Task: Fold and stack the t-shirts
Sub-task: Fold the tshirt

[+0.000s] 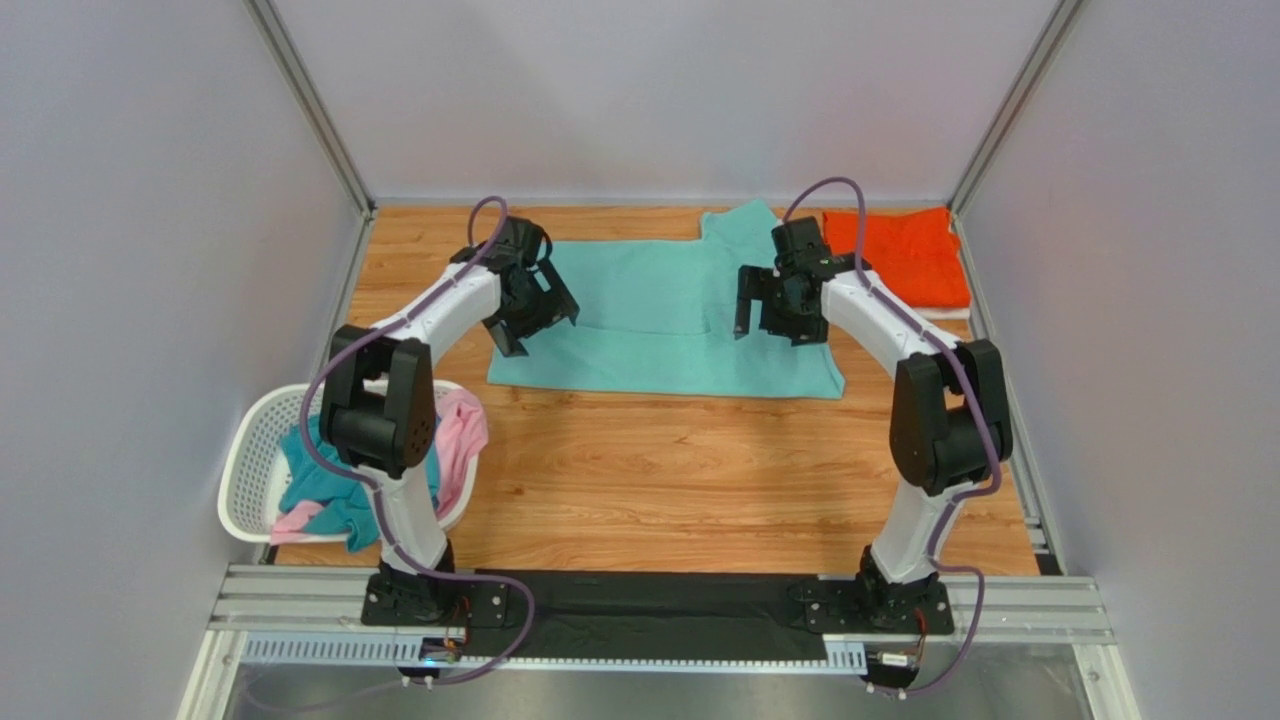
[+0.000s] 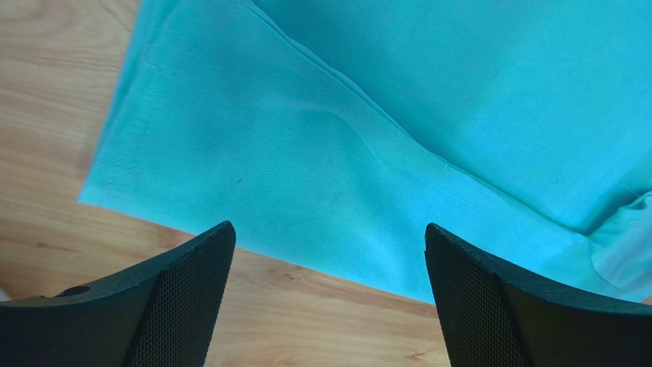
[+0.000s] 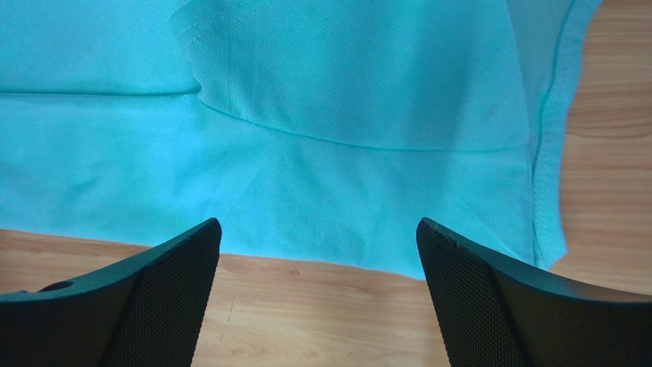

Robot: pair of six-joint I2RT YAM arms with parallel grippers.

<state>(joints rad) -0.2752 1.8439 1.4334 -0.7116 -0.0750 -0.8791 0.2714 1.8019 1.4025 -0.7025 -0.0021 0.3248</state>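
Note:
A mint-teal t-shirt point(image 1: 661, 323) lies spread and partly folded on the wooden table at the back middle. My left gripper point(image 1: 534, 315) hovers over its left end, open and empty; the left wrist view shows the shirt's near edge point(image 2: 344, 176) between my spread jaws. My right gripper point(image 1: 778, 308) hovers over its right end, open and empty; the right wrist view shows the shirt's hem and sleeve point(image 3: 344, 145). A folded orange t-shirt point(image 1: 902, 252) lies at the back right on something white. Darker teal-blue point(image 1: 323, 488) and pink point(image 1: 458, 435) shirts sit in the basket.
A white plastic laundry basket point(image 1: 248, 480) stands at the near left beside the left arm's base. Grey walls close in the table on the left, back and right. A metal rail runs along the near edge.

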